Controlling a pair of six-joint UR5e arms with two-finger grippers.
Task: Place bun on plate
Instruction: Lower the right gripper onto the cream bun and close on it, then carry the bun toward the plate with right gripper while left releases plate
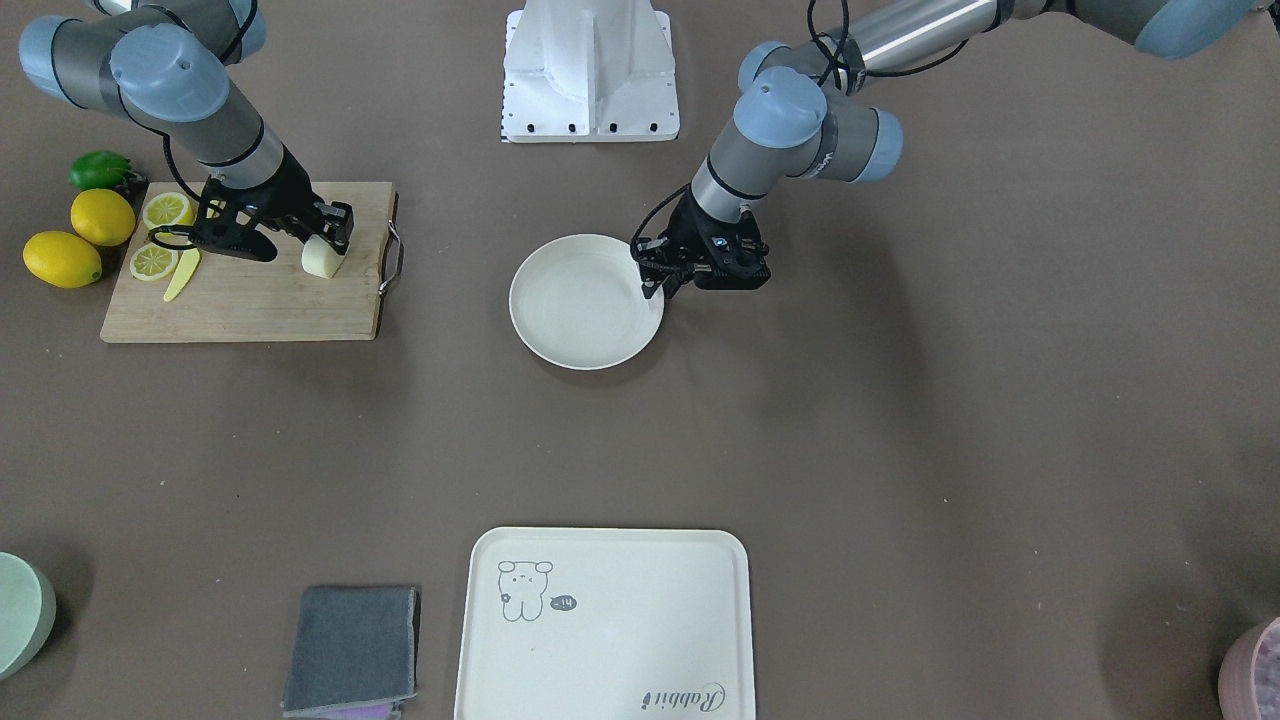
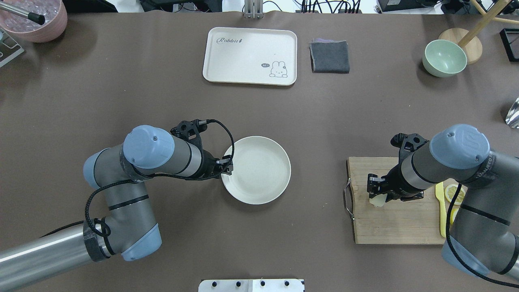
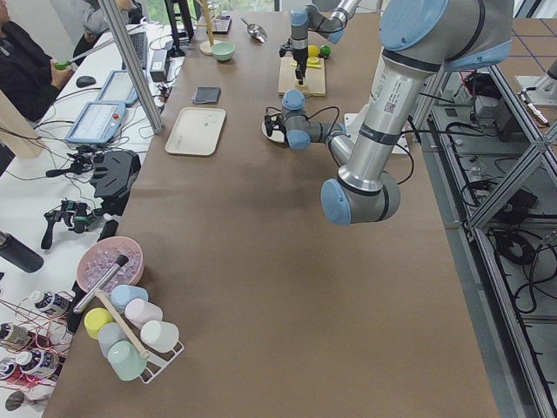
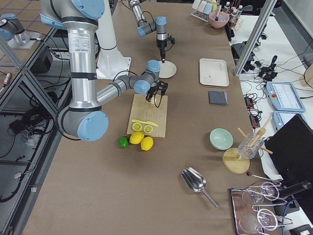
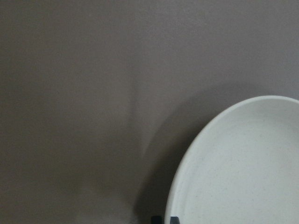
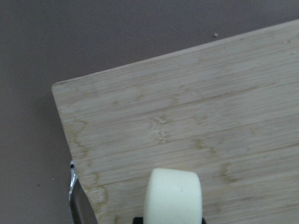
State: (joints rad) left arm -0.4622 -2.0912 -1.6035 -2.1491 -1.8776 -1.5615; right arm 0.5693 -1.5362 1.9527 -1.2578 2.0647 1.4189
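Four containers sit on the brown bench (image 2: 121,101). The round off-white plate (image 2: 263,170) is at mid-bench and a cream tray (image 2: 243,52) with a rabbit drawing lies at the far side. A pale green bowl (image 2: 444,59) stands far right, and a pink bowl (image 2: 38,28) in the far left corner holds clear lumps and a dark-tipped handle.

The bun (image 1: 322,258) is in none of them — it is at the left end of a wooden cutting board (image 2: 389,227), well to the right of the plate. It is between the closing fingers of the right tool (image 2: 379,194); whether it rests on the wood or hangs just above it I cannot tell.

The right arm bends down over the board from the near right. The left arm reaches in low from the near left, and the left tool (image 2: 228,165) has its fingers drawn almost together at the plate's left rim, the rim between them.

On the board's right part lie lemon slices (image 1: 165,210) and a yellow knife (image 1: 183,275). Two whole lemons (image 1: 62,258) and a green fruit (image 1: 98,170) sit just off its right end. A folded grey cloth (image 2: 329,56) lies just right of the tray.
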